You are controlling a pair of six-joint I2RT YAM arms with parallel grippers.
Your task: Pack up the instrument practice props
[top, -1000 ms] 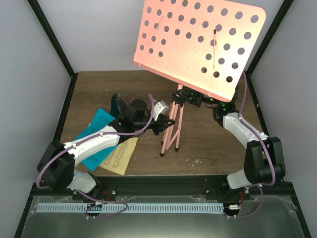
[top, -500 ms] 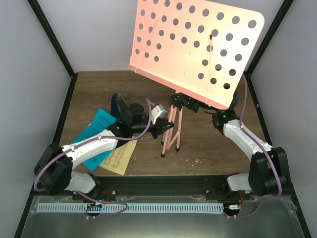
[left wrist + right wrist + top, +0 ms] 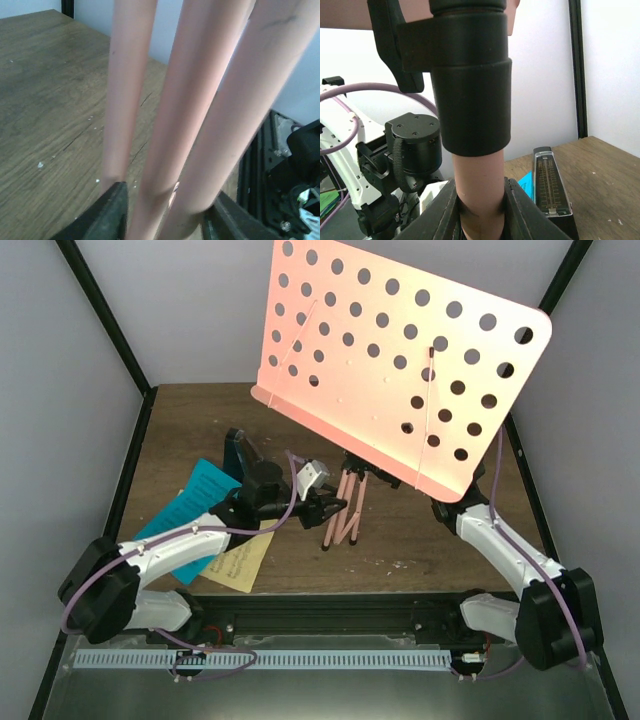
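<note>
The pink music stand's hole-punched desk (image 3: 400,370) tilts high over the table's back. Its folded legs (image 3: 343,510) stand close together at mid-table. My left gripper (image 3: 335,508) is opening around the leg bundle (image 3: 200,100), with its fingers (image 3: 112,212) on either side. My right gripper (image 3: 480,210) is shut on the stand's pink post (image 3: 479,185), just below a black collar (image 3: 472,75). In the top view the desk hides it. The black metronome (image 3: 238,454) stands at back left and also shows in the right wrist view (image 3: 552,185). The cyan page (image 3: 195,502) and the pale-yellow page (image 3: 245,558) lie under my left arm.
Black frame posts (image 3: 105,320) and pale walls enclose the table. A black rail (image 3: 320,615) runs along the near edge, between the arm bases. The right arm (image 3: 495,545) reaches in from the right edge.
The stand's desk has swung right and lower. My left gripper has opened wider around the legs. The right arm has drawn back with the post.
</note>
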